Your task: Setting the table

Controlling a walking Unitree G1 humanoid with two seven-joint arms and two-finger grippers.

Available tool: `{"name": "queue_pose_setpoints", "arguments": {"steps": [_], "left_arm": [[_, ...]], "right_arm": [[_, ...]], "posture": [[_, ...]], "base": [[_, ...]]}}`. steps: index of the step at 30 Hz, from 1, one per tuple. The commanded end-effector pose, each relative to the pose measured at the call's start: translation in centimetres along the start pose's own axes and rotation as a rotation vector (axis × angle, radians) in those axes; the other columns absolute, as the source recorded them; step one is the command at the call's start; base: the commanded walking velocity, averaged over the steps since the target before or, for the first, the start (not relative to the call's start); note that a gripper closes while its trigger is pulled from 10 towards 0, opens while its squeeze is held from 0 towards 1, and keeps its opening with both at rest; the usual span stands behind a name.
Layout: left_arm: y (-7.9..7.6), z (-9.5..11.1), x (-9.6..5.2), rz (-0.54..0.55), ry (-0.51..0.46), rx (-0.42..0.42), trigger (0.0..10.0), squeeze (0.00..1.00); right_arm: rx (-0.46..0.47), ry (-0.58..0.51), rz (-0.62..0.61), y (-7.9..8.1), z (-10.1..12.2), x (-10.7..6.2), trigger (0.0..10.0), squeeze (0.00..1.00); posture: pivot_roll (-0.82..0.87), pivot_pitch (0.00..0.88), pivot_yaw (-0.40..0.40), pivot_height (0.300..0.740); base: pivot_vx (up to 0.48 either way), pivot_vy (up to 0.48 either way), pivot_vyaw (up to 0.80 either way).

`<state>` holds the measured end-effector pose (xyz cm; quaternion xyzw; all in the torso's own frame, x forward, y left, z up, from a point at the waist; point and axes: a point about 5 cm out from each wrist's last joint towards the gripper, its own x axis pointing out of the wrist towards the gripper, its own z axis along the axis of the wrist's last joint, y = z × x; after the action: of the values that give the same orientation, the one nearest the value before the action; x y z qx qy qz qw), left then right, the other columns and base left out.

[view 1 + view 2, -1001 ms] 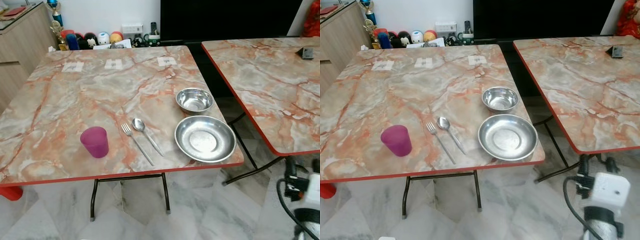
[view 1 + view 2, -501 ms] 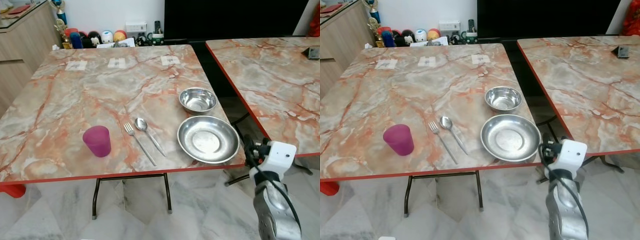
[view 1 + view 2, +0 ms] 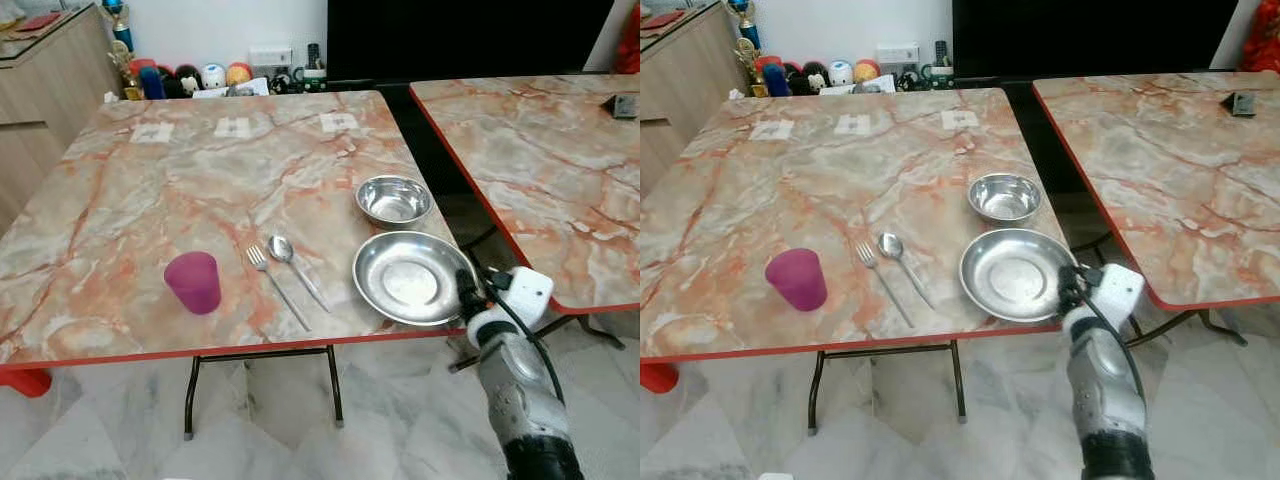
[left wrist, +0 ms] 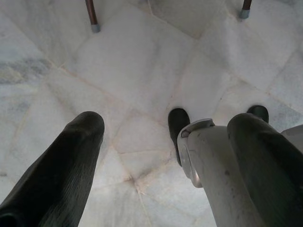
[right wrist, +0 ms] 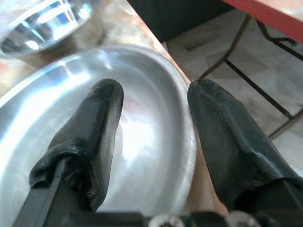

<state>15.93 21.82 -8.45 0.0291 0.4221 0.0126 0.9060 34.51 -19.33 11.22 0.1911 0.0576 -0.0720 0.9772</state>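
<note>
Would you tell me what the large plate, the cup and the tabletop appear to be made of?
The large plate, which the right gripper straddles at the rim, looks like polished steel: silvery with bright reflections. The cup seems to be matte magenta plastic. The tabletop has a glossy marble pattern with a red edge, probably laminate.

Magenta cup (image 3: pixel 192 282); silver plate (image 3: pixel 410 277); orange-veined marble table (image 3: pixel 150 200).

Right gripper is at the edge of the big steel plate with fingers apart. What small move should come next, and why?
Probably close the fingers on the rim. The right gripper is open and straddles the right rim of the steel plate: one finger over the inside, the other outside the edge. The plate lies flat at the table corner, so pinching the rim looks like the way to lift it.
</note>
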Motion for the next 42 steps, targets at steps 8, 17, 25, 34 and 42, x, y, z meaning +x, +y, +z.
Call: {"name": "queue_pose_setpoints", "arguments": {"steps": [8, 17, 25, 34, 42], "left_arm": [[0.0, -0.9, -0.2, 0.009, 0.031, -0.013, 10.0, 0.0], [0.1, -1.0, -0.3, 0.012, 0.031, -0.014, 10.0, 0.0], [0.1, -0.9, -0.3, 0.01, 0.029, -0.012, 10.0, 0.0], [0.1, -1.1, -0.4, 0.01, 0.032, -0.006, 10.0, 0.0], [0.2, -1.1, -0.4, 0.01, 0.034, -0.005, 10.0, 0.0]], "right_arm": [[0.044, 0.01, 0.002, 0.4, 0.1, 0.7, 10.0, 0.0], [0.118, -0.095, -0.06, -0.6, 1.2, 0.1, 10.0, 0.0], [0.078, -0.026, -0.076, -1.0, -0.1, -0.2, 10.0, 0.0], [0.084, 0.042, -0.079, -0.8, -1.1, 0.2, 10.0, 0.0], [0.089, 0.114, -0.106, -1.2, -2.1, 0.1, 10.0, 0.0]], "posture": [[-0.01, 0.106, 0.004, 0.74], [-0.01, 0.109, 0.002, 0.74], [-0.01, 0.108, 0.001, 0.74], [0.0, 0.109, 0.002, 0.74], [0.0, 0.111, 0.002, 0.74]], "base": [[0.0, 0.0, 0.0], [0.0, 0.0, 0.0], [0.0, 0.0, 0.0], [0.0, 0.0, 0.0], [0.0, 0.0, 0.0]]}}
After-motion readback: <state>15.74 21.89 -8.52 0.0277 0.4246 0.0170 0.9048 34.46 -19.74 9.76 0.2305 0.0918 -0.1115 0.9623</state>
